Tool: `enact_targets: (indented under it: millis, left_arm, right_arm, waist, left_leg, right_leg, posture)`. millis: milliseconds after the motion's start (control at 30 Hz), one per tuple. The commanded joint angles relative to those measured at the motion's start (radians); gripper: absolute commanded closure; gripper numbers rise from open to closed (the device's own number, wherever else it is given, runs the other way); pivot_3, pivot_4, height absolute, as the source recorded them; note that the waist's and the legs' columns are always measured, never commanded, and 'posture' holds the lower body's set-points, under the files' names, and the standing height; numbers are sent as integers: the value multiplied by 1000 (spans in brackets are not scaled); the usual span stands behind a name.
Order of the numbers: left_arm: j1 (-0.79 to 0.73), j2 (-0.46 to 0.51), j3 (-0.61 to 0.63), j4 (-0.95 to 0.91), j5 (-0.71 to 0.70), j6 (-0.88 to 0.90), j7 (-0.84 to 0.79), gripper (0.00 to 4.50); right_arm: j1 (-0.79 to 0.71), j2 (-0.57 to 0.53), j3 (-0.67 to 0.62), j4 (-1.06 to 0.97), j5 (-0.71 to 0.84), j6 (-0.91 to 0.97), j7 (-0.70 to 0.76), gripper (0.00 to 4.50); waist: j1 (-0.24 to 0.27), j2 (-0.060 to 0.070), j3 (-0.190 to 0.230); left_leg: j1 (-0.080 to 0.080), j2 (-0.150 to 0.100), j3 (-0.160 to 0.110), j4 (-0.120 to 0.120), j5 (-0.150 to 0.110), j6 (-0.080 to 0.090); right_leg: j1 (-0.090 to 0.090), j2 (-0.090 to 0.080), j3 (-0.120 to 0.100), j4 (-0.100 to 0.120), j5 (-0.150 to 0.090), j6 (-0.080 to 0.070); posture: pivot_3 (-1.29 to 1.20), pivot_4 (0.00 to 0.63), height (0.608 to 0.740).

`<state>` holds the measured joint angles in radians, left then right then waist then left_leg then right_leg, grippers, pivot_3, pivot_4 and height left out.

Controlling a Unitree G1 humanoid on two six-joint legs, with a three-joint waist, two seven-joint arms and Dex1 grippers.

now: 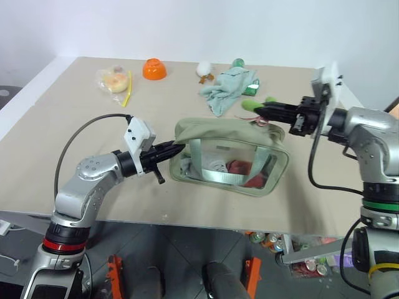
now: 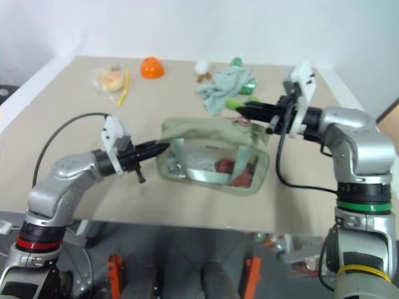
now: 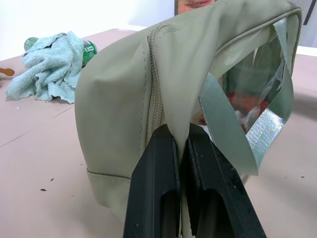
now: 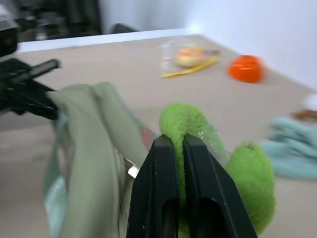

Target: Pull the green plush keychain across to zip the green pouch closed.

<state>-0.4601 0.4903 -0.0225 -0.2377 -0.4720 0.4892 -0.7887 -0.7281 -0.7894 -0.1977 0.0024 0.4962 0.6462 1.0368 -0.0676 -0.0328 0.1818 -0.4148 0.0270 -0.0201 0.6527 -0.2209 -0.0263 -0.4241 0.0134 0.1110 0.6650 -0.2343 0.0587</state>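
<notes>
The green pouch [image 1: 215, 140] stands in the middle of the table, olive fabric with clear side windows and pale straps. My left gripper [image 1: 176, 148] is shut on the pouch's left end fabric, seen close in the left wrist view [image 3: 179, 141]. The green plush keychain [image 4: 198, 131], lime and fuzzy, is at the pouch's right end, lifted above the table [image 1: 252, 104]. My right gripper [image 1: 257, 111] is shut on it, its fingers [image 4: 166, 168] pinching the plush's middle. The zipper line [image 3: 154, 89] runs along the pouch top.
A pale mint cloth [image 1: 227, 87] and a green bottle [image 1: 239, 63] lie behind the pouch. An orange bowl [image 1: 154, 68], a bagged yellow item [image 1: 114, 79] and a small white toy [image 1: 204, 70] sit along the far side. The table's front edge [image 1: 187, 221] is close below the pouch.
</notes>
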Motion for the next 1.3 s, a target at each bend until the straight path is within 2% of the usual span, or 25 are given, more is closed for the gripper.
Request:
enact_targets:
  millis: [33, 100, 233, 467, 667, 867, 1000, 1100, 1300]
  left_arm:
    - [13, 16, 23, -10, 2, 15, 17, 4500]
    - [10, 17, 23, -9, 2, 16, 18, 4500]
    - [-18, 15, 22, 9, 7, 14, 22, 4500]
    - [-36, 23, 21, 29, 18, 7, 27, 4500]
    - [-42, 22, 14, 38, 30, -2, 35, 4500]
    - [-43, 22, 15, 40, 39, -12, 34, 4500]
    - [-49, 11, 12, 36, 39, -15, 44, 4500]
    - [-49, 6, 10, 32, 40, -17, 45, 4500]
    - [-54, 2, 11, 31, 38, -15, 47, 4500]
  right_arm:
    - [61, -57, -147, -29, 0, -25, -83, 4486]
    - [91, -67, -168, -41, 7, -27, -100, 4486]
    - [236, -70, -307, -83, 16, -20, -183, 4486]
    - [401, -63, -457, -161, 50, 0, -294, 4486]
    - [472, -24, -518, -258, 87, 35, -406, 4486]
    - [551, 36, -506, -399, 186, 127, -482, 4486]
    - [643, 132, -465, -498, 239, 175, -561, 4486]
    - [753, 195, -397, -531, 207, 154, -575, 4486]
    - [835, 238, -345, -497, 146, 81, -595, 4486]
  waist:
    - [1, 0, 0]
    - [1, 0, 0]
    - [9, 0, 0]
    - [20, 0, 0]
    - [18, 2, 0]
    - [20, 2, 0]
    - [19, 2, -1]
    - [20, 2, -1]
    - [17, 4, -2]
  left_leg:
    - [0, 0, 0, 0, 0, 0]
    - [0, 0, 0, 1, 1, 1]
    - [0, -1, 0, 1, 1, 1]
    - [0, -1, 0, 1, 1, 1]
    - [1, -1, 1, 2, 1, 1]
    - [1, -1, 1, 1, 1, 2]
    - [2, 0, 1, 1, 1, 2]
    - [2, 0, 0, 0, 1, 2]
    - [5, 0, 5, 1, 1, 2]
  right_leg:
    - [0, 0, 0, 0, 0, 0]
    - [1, 0, 0, 0, 0, 0]
    - [1, 0, 0, 0, 0, 0]
    - [1, 0, 1, 0, 0, 0]
    - [1, 0, 1, 0, 0, 0]
    - [2, 0, 1, 0, 0, 0]
    - [2, 0, 1, 0, 0, 0]
    - [2, 1, 1, 0, 0, 0]
    - [3, 1, 5, 0, 1, -1]
  posture:
    - [0, 150, 740]
    - [0, 150, 740]
    - [0, 150, 740]
    - [0, 150, 740]
    - [0, 150, 740]
    - [0, 150, 740]
    - [0, 150, 740]
    - [0, 150, 740]
    - [0, 150, 740]
